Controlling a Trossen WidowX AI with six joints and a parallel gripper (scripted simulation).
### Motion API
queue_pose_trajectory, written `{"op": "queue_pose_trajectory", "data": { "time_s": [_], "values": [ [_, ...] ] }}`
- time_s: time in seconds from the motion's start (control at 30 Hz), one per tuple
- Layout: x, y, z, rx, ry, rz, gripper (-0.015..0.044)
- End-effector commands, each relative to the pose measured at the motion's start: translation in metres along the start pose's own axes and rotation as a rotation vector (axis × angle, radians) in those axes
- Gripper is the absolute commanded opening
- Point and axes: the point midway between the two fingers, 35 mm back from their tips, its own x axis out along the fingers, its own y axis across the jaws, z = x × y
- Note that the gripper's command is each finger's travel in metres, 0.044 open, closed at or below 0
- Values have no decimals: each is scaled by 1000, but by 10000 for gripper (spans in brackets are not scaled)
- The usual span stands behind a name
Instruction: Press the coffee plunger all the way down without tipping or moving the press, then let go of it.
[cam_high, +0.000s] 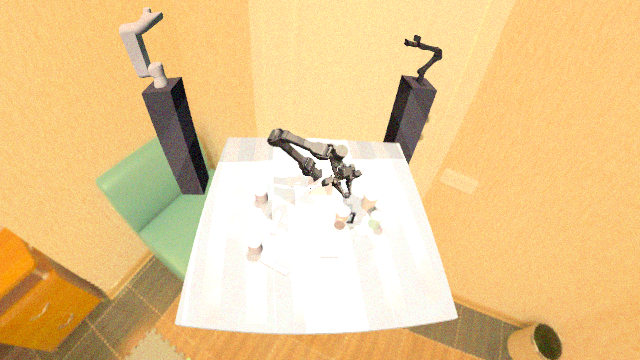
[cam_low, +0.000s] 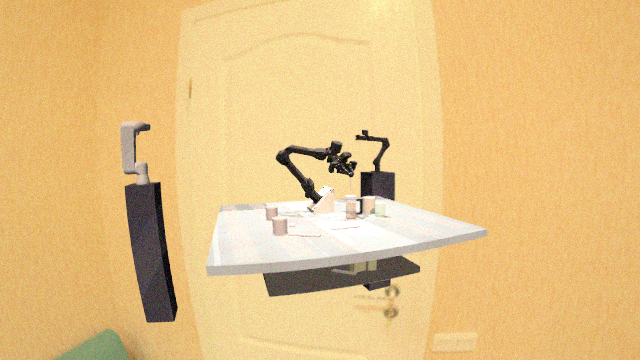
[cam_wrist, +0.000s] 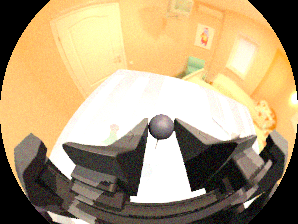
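Closed on the small dark round plunger knob (cam_wrist: 161, 125), the black parallel-jaw gripper (cam_wrist: 161, 137), knob pinched at the fingertips. Directly beneath, by judgement, the pale coffee press (cam_low: 351, 203) on the white table (cam_low: 400, 235), among tan cups. Rod axis upright, so a straight downward push called for, no sideways drag. Plain only in the wrist view, the grip itself; the press body hidden there. Gripper's height above the press shown in the exterior view; in the washed-out top view, only its place over the cup cluster.
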Motion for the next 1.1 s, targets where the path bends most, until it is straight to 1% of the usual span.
{"op": "queue_pose_trajectory", "data": {
  "time_s": [0.0,1.07],
  "values": [
    [5,1,-5,-3,3,1,118],
    [37,3,-47,-3,5,3,118]
  ]
}}
